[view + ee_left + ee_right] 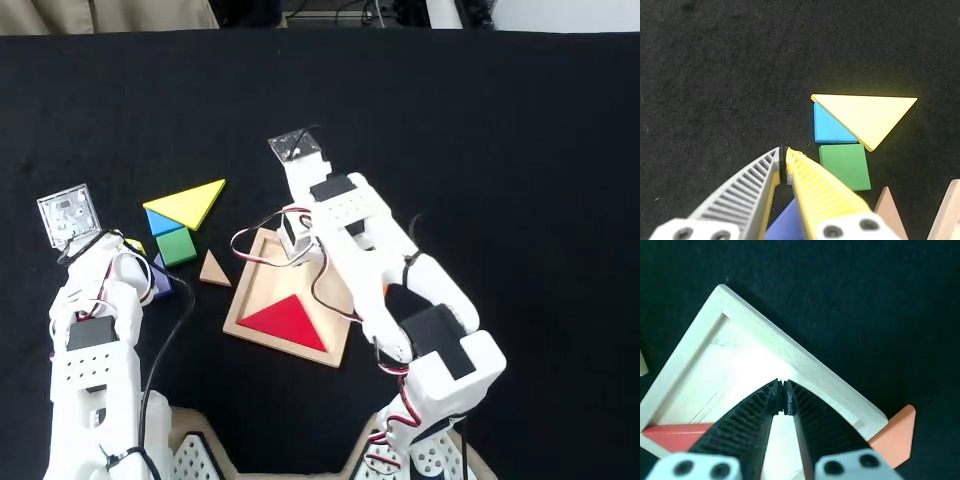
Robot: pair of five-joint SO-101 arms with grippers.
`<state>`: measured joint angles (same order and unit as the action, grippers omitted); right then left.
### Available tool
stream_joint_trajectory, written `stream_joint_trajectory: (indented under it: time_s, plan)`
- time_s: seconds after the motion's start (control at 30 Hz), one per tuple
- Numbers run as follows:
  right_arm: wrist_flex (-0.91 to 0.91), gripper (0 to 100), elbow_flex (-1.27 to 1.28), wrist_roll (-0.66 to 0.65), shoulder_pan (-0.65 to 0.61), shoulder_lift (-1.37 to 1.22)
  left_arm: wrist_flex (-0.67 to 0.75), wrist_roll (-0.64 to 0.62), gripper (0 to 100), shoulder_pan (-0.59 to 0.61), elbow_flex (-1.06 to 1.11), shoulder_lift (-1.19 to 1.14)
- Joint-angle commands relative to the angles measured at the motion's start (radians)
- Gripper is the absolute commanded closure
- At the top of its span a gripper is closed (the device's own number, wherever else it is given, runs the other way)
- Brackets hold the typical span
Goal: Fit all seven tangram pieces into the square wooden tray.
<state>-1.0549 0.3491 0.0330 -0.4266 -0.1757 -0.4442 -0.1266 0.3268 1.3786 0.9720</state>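
Two ribbed grippers, both with jaws pressed together and nothing visibly pinched, above a matte black cloth (480, 150).

One flat piece already inside the square wooden tray (238, 298): a large red triangle (285, 322), smooth-faced, along the tray edge nearest the arm bases. Pale raised rim and a lighter, fine-grained floor.

Right gripper (781, 387): black ridged fingers tapering to a closed tip over the bare floor of the tray, close to the inner side of one rim. Just outside that rim, near a tray corner, an orange piece (897, 432) with one blunt corner showing.

Left gripper (784, 152): one grey and one yellow ridged finger, meeting at the tips, well to the left of the tray as seen from above, with a violet-blue piece (785, 225) directly beneath, shape mostly hidden.

Between that gripper and the tray, a small tan wooden triangle (212, 270), nearest the tray's left rim but apart from it. Farther from the tray, a green square (176, 246); beyond it a blue right triangle (160, 221), long side flush against a large yellow triangle (190, 203). All pieces outside the tray flat on the cloth, with solid colour and crisp edges.
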Motion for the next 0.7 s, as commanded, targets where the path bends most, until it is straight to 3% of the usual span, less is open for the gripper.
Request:
stream_joint_trajectory:
  time_s: [0.0,0.67]
  plan:
    - [0.005,98.7,0.018,-0.054,0.018,0.002,0.018,0.002,97,-0.012,-0.008,0.009]
    - [0.005,98.7,-0.004,-0.080,-0.037,0.002,0.018,0.002,97,-0.036,-0.007,0.008]
